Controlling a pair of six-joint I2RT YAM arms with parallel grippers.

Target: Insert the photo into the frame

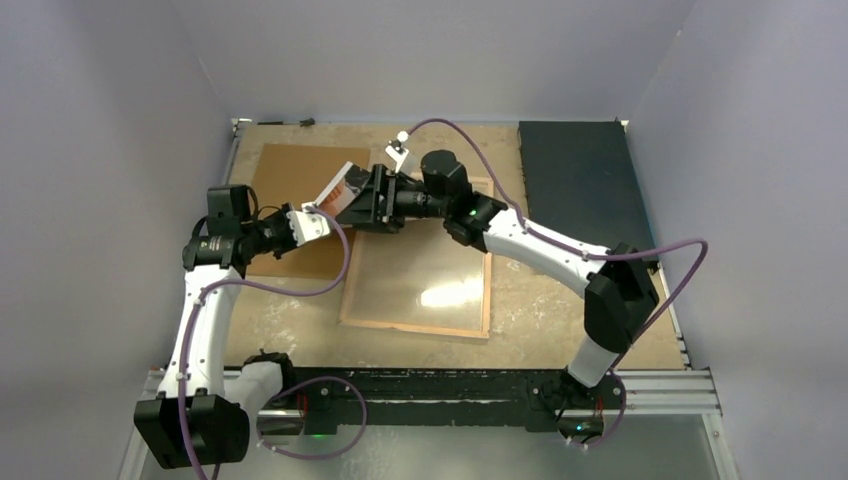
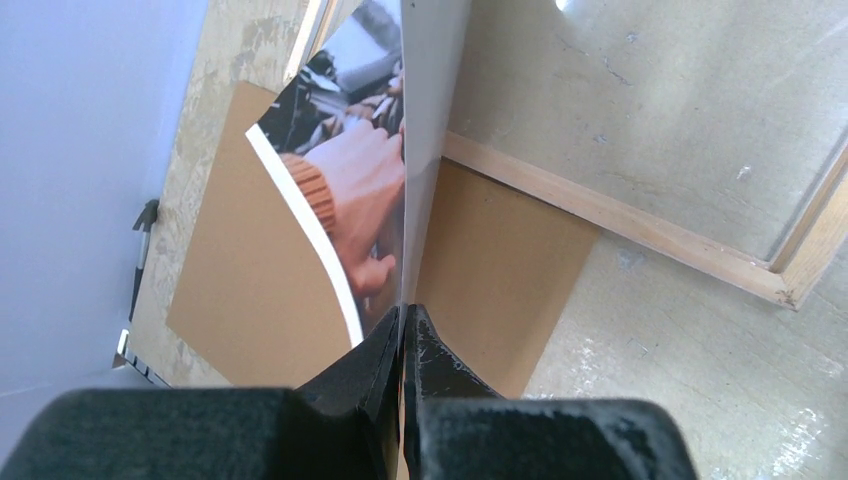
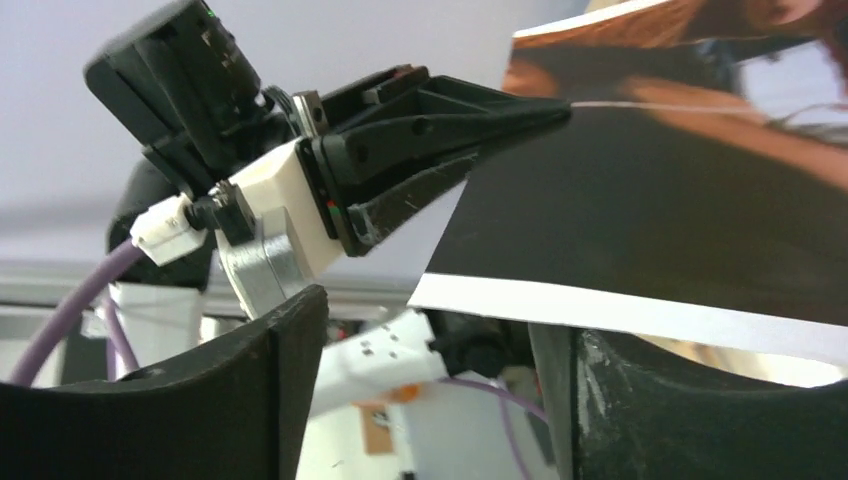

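Observation:
The photo, a glossy dark print with orange-brown and white patches, is held off the table near the back. My left gripper is shut on its edge. In the left wrist view the jaws pinch the print edge-on. My right gripper stands open just beside the photo. In the right wrist view its fingers are spread wide below the print's white border, and the left gripper clamps the edge. The frame lies flat mid-table, light wood side up, with its clear pane showing.
A plain brown backing board lies at the back left under the left gripper. A black mat sits at the back right. Grey walls close in on three sides. The frame's wooden rail runs beside the board.

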